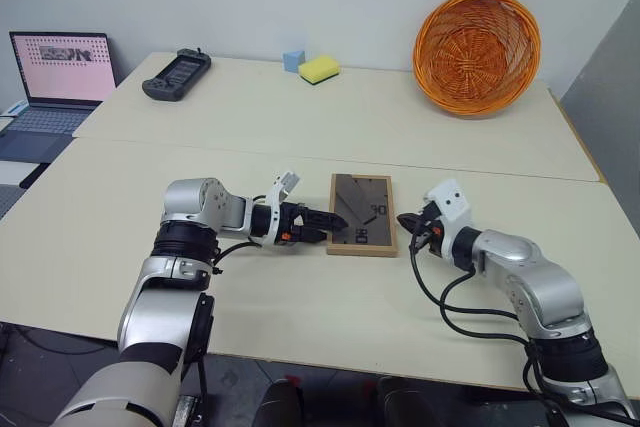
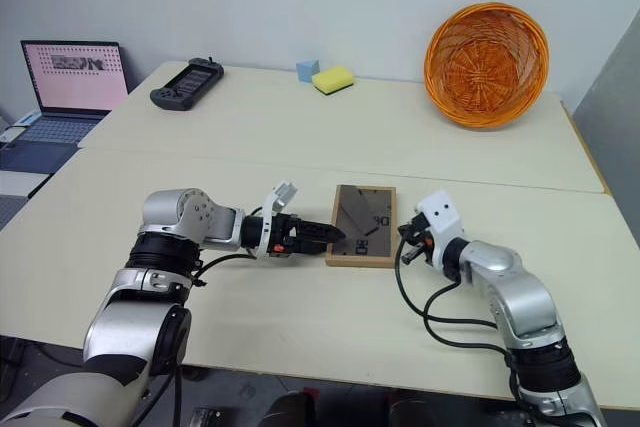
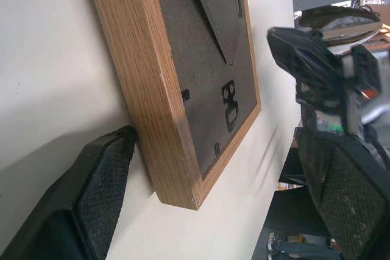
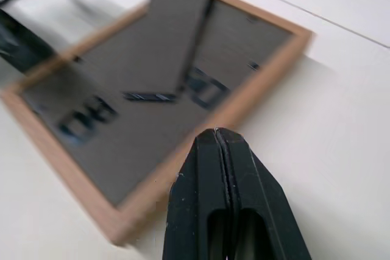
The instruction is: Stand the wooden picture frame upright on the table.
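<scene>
Cream-beige table (image 1: pixel 300 107), two sections joined along a seam running side to side, pale wall behind

- Wooden picture frame (image 1: pixel 362 214): lying flat, face down, on the near section, just short of the seam and roughly midway between the side edges; dark back panel up, fold-out stand lying against the panel
- Left gripper (image 1: pixel 325 221): at the frame's left edge, near its near-left corner; fingers spread wide, one pad (image 3: pixel 100 181) touching or just beside the wooden edge low at the tabletop, the other over the back panel; not closed on anything
- Right gripper (image 1: pixel 407 220): just beside the frame's right edge, tips pointing at it; fingers (image 4: pixel 226 205) pressed together, nothing between them; contact with the frame not discernible
- Orange wicker basket (image 1: pixel 478 52): far right corner, tipped up with its opening facing the camera
- Yellow sponge (image 1: pixel 319 69) and small blue block (image 1: pixel 293 60): side by side at the far edge
- Black handheld controller (image 1: pixel 176 74): far left corner
- Laptop (image 1: pixel 58 72): open, screen lit, on a separate surface beyond the left edge
</scene>
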